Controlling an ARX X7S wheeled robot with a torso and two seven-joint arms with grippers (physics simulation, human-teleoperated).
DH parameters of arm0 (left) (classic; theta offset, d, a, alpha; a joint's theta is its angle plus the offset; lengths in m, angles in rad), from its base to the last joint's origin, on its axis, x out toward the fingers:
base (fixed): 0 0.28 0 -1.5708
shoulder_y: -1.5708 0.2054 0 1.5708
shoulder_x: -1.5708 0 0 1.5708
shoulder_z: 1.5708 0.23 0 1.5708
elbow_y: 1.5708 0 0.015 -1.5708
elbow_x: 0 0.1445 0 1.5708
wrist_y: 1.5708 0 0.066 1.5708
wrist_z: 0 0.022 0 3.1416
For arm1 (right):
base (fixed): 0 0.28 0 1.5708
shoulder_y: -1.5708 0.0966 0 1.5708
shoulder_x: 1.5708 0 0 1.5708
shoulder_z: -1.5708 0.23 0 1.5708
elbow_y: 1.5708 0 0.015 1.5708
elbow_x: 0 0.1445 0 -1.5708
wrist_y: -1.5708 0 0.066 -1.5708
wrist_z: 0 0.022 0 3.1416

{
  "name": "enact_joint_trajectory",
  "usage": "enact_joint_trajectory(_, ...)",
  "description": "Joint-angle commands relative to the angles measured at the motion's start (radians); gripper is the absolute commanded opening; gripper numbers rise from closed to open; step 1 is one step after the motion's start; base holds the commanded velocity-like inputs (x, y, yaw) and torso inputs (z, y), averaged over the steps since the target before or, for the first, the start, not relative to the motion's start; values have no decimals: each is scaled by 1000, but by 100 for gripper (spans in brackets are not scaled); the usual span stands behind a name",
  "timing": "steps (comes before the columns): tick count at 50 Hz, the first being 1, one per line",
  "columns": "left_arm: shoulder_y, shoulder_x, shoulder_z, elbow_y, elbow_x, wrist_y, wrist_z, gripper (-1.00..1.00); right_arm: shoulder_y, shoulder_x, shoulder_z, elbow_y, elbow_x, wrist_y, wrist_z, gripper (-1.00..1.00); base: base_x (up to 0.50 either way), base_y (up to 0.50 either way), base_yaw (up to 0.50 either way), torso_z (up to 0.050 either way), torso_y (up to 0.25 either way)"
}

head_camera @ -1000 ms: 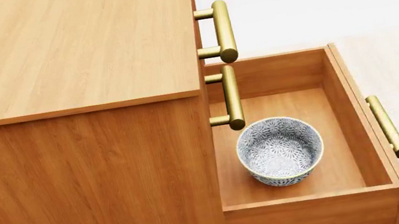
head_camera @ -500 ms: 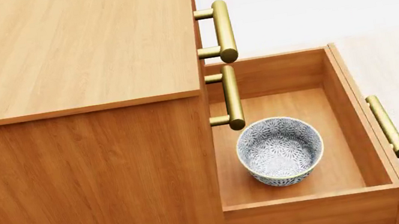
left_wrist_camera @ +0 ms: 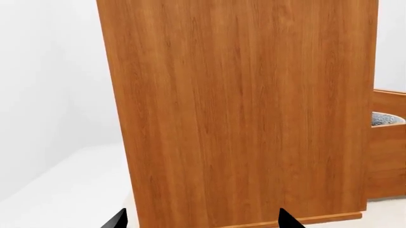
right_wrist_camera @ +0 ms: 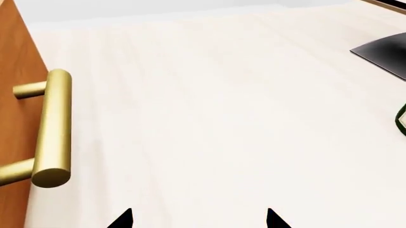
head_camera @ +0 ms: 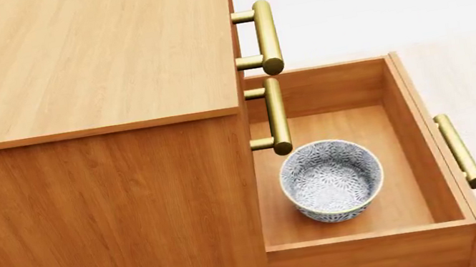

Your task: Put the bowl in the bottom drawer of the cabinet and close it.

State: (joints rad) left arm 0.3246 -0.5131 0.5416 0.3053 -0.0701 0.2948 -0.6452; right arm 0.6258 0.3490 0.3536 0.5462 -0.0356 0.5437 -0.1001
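Head view: bowl (head_camera: pixel 332 180) in open bottom drawer (head_camera: pixel 409 112). Wrist views: both grippers (left_wrist_camera: pixel 199 221) (right_wrist_camera: pixel 198 219) spread wide, empty.

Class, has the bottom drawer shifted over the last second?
Yes. The bottom drawer has slid slightly inward toward the cabinet, carrying the bowl.

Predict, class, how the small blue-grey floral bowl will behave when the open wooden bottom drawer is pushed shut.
The small blue-grey floral bowl stands upright on a narrow foot, so a sharp shove might rock or slide it. It looks like glazed ceramic, probably slippery and breakable. The open wooden bottom drawer leaves free floor around it, so it could drift.
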Motion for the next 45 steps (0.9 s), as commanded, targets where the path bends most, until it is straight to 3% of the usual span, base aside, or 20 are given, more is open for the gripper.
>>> enact_joint_trajectory(1, 1, 0, 1, 1, 1, 1, -3, 100, 16, -16, -27, 42, -4, -23, -3, 100, 0, 0, 0, 0, 0)
enact_joint_trajectory(45, -2, -1, 4, 4, -3, 1, -9, 100, -14, -53, -56, -26, 12, 9, -22, 100, 0, 0, 0, 0, 0)
